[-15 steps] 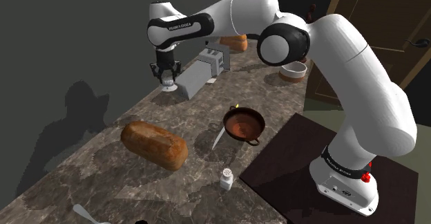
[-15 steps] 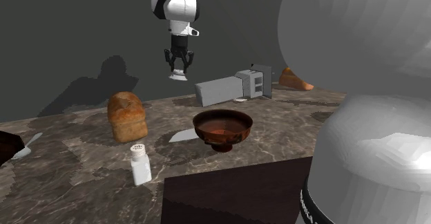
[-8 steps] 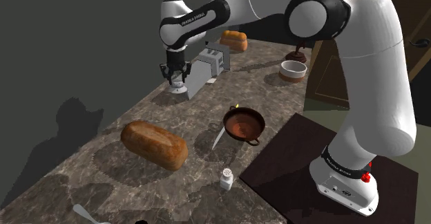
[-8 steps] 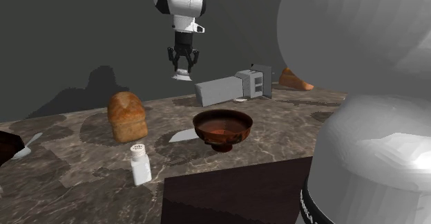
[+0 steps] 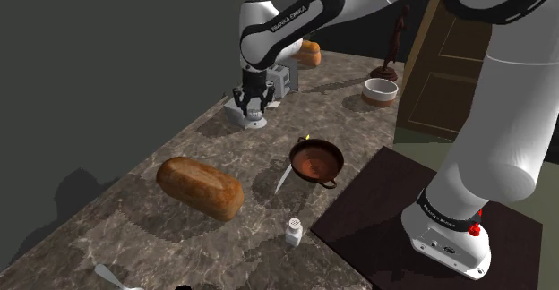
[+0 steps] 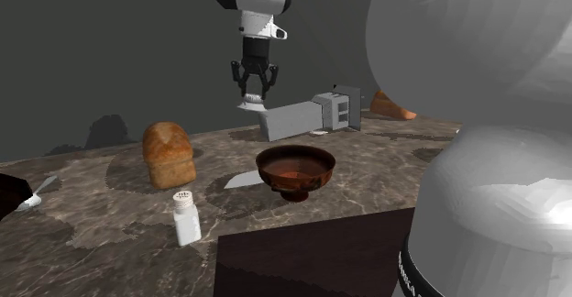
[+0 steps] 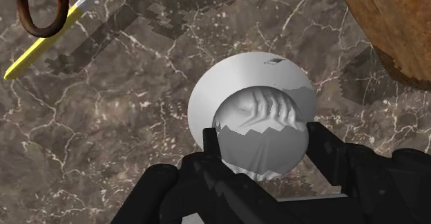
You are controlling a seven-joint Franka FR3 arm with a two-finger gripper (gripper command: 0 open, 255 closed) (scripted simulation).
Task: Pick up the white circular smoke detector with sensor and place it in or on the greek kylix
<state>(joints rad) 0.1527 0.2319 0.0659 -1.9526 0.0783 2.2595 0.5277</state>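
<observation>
My gripper [image 5: 248, 107] is shut on the white round smoke detector [image 5: 252, 119], which hangs above the marble counter [image 5: 134, 234]. Seen from the wrist, the black fingers [image 7: 211, 143] clasp the detector's raised ribbed middle [image 7: 259, 136] from both sides. The kylix [image 5: 315, 161] is a reddish-brown footed bowl with loop handles, standing nearer the stand than the gripper. In the second exterior view the gripper [image 6: 254, 96] holds the detector [image 6: 251, 106] above and to the left of the kylix [image 6: 294, 169]. One kylix handle [image 7: 40, 12] shows ahead of the gripper.
A brown bread loaf [image 5: 200, 187] lies to the shoulder view's left of the kylix. A knife [image 5: 285, 179] lies beside the kylix and a salt shaker [image 5: 293, 233] near the counter edge. A grey box appliance [image 6: 307, 116] lies behind the gripper. A white bowl [image 5: 381, 91] stands farther back.
The arm has carried the detector to the shoulder view's right, from near the wall towards the kylix, with the fingers still shut on it.
</observation>
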